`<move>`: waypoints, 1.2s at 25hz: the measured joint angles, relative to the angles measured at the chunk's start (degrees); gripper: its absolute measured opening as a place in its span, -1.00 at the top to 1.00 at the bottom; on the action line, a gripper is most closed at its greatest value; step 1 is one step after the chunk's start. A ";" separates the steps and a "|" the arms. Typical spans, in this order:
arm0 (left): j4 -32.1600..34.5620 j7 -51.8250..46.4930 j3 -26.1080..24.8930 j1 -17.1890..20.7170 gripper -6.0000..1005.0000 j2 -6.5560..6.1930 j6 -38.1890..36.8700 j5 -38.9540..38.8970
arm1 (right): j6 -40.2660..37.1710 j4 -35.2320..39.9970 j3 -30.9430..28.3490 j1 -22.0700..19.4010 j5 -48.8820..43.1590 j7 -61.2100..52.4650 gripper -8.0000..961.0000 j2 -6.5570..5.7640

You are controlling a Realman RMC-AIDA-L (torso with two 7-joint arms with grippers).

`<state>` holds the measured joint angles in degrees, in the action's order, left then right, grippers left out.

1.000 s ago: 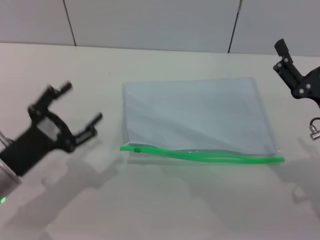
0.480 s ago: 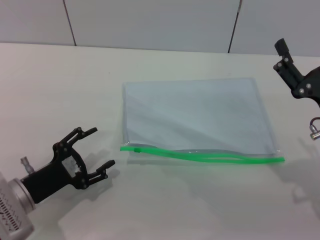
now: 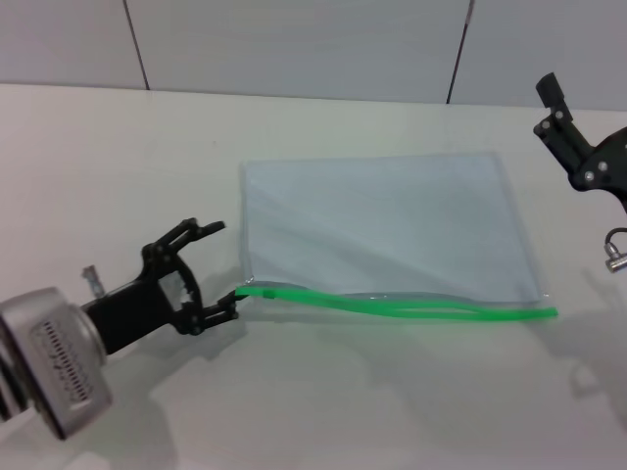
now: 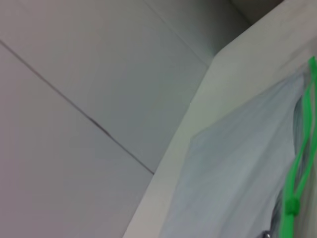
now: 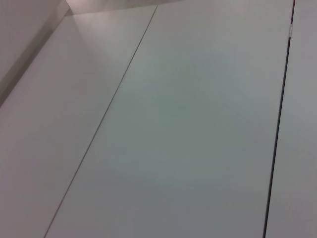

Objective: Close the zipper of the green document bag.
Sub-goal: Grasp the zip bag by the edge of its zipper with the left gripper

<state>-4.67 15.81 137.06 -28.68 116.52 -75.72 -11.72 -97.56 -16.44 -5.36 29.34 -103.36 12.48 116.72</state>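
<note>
From the near left, the left hand (image 3: 217,266) has swept in across the tabletop (image 3: 392,392) within the last second and now sits low at the bag's left end, fingers spread wide; its lower fingertip (image 3: 231,306) is at the tip of the zipper (image 3: 392,305). The small green slider (image 3: 269,291) lies just past it, towards three o'clock, not yet gripped. The zip strip waves loose, so the mouth looks open; I judge the approach nearly done and the pinch next. The green document bag (image 3: 382,225) lies flat at centre, zipper along its near edge. At two o'clock the right hand (image 3: 573,127) hangs apart; its fingers are spread wide. No writing or brand is readable anywhere.
</note>
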 joint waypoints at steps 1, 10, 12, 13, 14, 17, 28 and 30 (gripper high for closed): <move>0.00 0.00 0.00 0.00 -0.75 0.00 0.00 0.00 | 0.00 -0.05 0.00 0.03 0.00 0.00 -0.83 0.00; 3.10 0.05 -0.03 -3.49 -0.75 -0.07 6.87 5.14 | 0.00 -0.26 0.00 0.21 0.00 0.00 -0.83 0.00; 3.12 0.15 -0.04 -3.94 -0.75 -0.07 7.05 5.21 | -0.02 -0.27 0.04 0.26 0.00 0.00 -0.83 0.00; 3.12 0.23 -0.04 -4.17 -0.75 -0.08 7.17 5.22 | -0.04 -0.27 0.06 0.27 0.00 0.00 -0.83 0.02; 3.12 0.35 -0.04 -4.53 -0.75 -0.08 7.39 5.22 | -0.10 -0.27 0.08 0.27 0.00 0.00 -0.83 0.04; 3.12 0.60 -0.04 -5.39 -0.75 -0.12 8.44 5.57 | -0.52 -0.26 0.12 0.28 0.00 0.00 -0.83 0.08; 4.52 1.10 -0.04 -7.25 -0.75 -0.21 12.75 7.48 | -0.87 -0.32 0.69 0.66 0.00 0.00 -0.83 0.12; 4.54 1.37 -0.04 -7.49 -0.75 -0.09 12.88 8.16 | -0.88 -0.35 0.73 0.77 0.00 0.00 -0.83 0.16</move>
<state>-0.13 17.18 137.02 -36.17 116.43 -62.84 -3.56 -98.44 -16.79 -4.63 30.12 -103.36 12.48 116.88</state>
